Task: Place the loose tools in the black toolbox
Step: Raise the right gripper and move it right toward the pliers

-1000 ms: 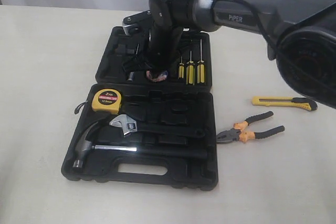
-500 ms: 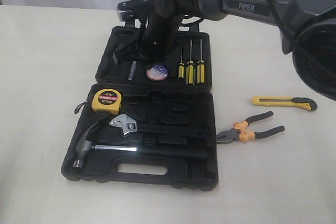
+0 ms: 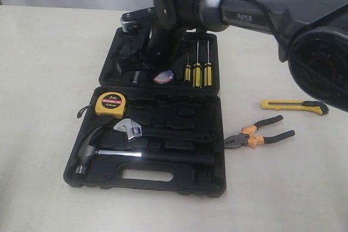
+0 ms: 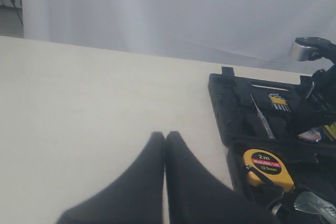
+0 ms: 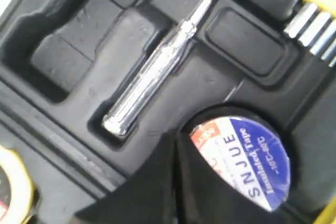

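Hanging with its jaws pressed together, the right gripper (image 5: 174, 142) is hovering just beside the black tape roll (image 5: 247, 161) — silver tool shaft (image 5: 152, 74) lying near — over a beige table (image 3: 43, 80), white curtain (image 4: 157, 9) behind.

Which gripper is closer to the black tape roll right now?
Right. The right gripper hangs at the edge of the tape roll inside the toolbox; the left gripper sits over the table, outside the toolbox.
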Motion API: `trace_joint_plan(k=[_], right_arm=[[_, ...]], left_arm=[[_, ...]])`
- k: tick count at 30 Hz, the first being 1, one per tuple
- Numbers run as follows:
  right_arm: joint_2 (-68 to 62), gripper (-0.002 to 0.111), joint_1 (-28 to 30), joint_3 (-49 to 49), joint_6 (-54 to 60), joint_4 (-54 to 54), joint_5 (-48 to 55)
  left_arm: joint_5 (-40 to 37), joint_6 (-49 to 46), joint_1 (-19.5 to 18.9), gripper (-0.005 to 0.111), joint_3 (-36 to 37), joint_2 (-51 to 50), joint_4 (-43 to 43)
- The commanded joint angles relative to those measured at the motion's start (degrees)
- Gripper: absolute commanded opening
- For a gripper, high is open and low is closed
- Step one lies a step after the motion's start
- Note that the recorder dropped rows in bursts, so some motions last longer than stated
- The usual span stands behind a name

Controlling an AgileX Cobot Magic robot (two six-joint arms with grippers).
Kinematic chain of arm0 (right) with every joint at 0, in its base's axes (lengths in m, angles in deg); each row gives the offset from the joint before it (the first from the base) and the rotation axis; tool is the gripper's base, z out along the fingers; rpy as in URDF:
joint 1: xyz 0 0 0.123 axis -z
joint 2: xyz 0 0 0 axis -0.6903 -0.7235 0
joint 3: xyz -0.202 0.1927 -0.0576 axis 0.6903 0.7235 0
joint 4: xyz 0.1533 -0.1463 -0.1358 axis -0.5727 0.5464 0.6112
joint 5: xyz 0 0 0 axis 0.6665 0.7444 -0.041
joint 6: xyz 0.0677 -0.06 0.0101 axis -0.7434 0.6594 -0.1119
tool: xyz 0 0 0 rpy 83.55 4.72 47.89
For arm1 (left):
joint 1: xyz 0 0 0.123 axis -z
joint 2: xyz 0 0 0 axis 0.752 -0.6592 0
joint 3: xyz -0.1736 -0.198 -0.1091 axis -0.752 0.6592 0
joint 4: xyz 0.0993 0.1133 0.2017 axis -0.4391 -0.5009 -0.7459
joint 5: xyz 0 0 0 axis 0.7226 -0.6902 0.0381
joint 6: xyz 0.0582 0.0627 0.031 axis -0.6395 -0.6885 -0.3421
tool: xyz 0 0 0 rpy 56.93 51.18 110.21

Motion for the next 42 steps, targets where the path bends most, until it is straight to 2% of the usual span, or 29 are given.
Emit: trace_joint_plan(k=[1,13,21,26,32,35,42], right_arm=[[3.0,-0.001,0.2,-0.1,0.4,2.3,0.1],[-2.1,-0.001,0.2,-0.1,-0.3,3.7,0.5],[1.8,-0.001,0.2,-0.1,-0.3,1.6,2.0],[7.0,-0.001,0.6,-0.1,0.1,1.7,8.9],[13.5,-0.001,4.2,0.5,0.1,1.8,22.8],[19.2,-0.001,5.8,5.1,0.1,1.9,22.9],[36.2,-0.001,12.4,25.8,0.1,2.2,16.7]], left_arm=[[0.0,0.0,0.3,0.000,-0.3,-0.2,0.2],[0.0,0.0,0.3,0.000,-0.3,-0.2,0.2],[0.0,0.0,0.3,0.000,-0.3,-0.2,0.2],[0.0,0.0,0.3,0.000,-0.3,-0.2,0.2],[0.0,0.0,0.3,0.000,-0.3,-0.2,0.2],[0.0,0.0,0.3,0.000,-0.3,-0.2,0.2],[0.0,0.0,0.3,0.000,-0.3,-0.2,0.0]])
